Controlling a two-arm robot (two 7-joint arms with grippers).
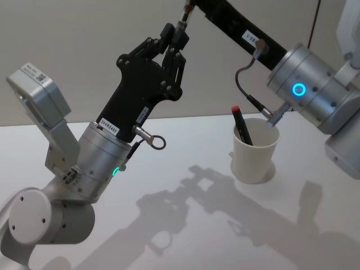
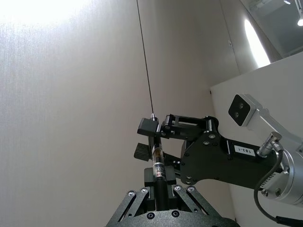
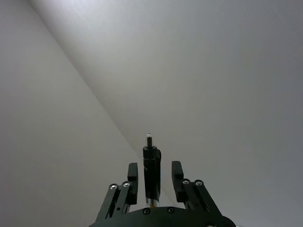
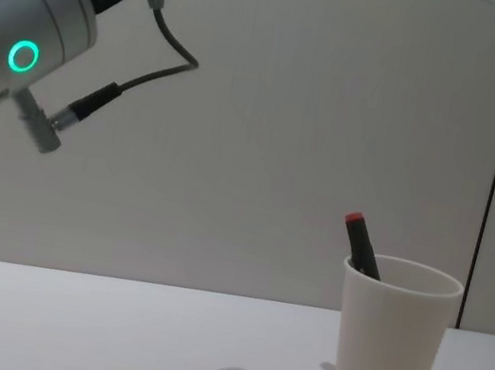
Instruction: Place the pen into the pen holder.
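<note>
Handing over high above the table, with the pen not yet in the cup.

You have the left gripper clamped on the pen, held up against the wall; the right gripper straddles its tip, fingers apart with gaps either side. The pen holder stands upright on the table, well below, with a red-capped pen leaning inside. Expect a long, unobstructed descent, aiming for the free side of the rim.
</note>
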